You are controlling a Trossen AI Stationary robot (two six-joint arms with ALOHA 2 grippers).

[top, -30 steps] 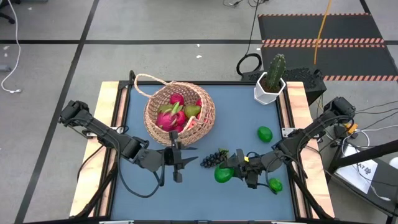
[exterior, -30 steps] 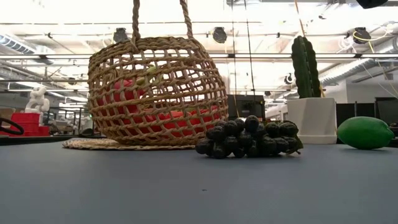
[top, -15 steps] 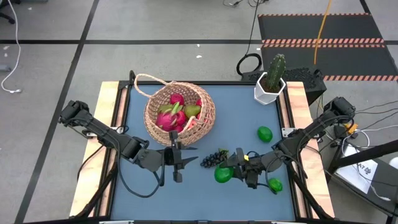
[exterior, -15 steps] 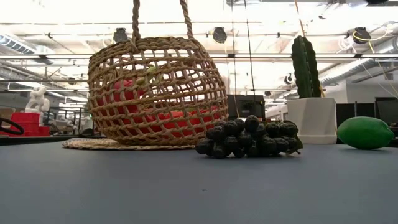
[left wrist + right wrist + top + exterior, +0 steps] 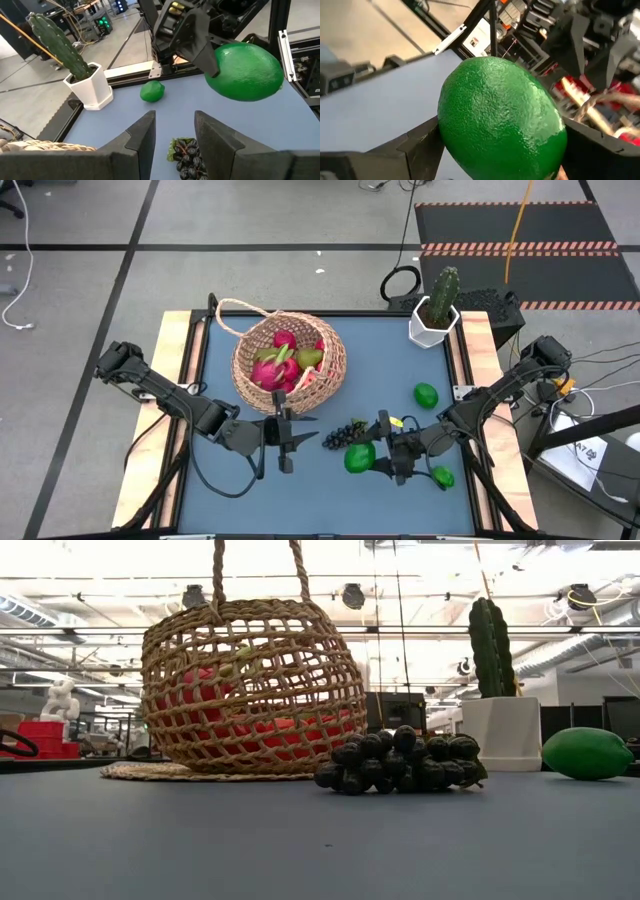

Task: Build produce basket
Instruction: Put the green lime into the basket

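Lime (image 5: pixel 502 117) unbranded, clamped in right pincer (image 5: pixel 372 457); no legible writing

- You had even, bright overhead light on the table (image 5: pixel 230 490); shadows under the arms were soft and short.
- In your low view the ceiling lights (image 5: pixel 330 560) blew out to white glare, leaving the basket (image 5: pixel 250 690) backlit.
- Your right wrist view showed the lime (image 5: pixel 502 120) sharp, the background smeared and blurred.
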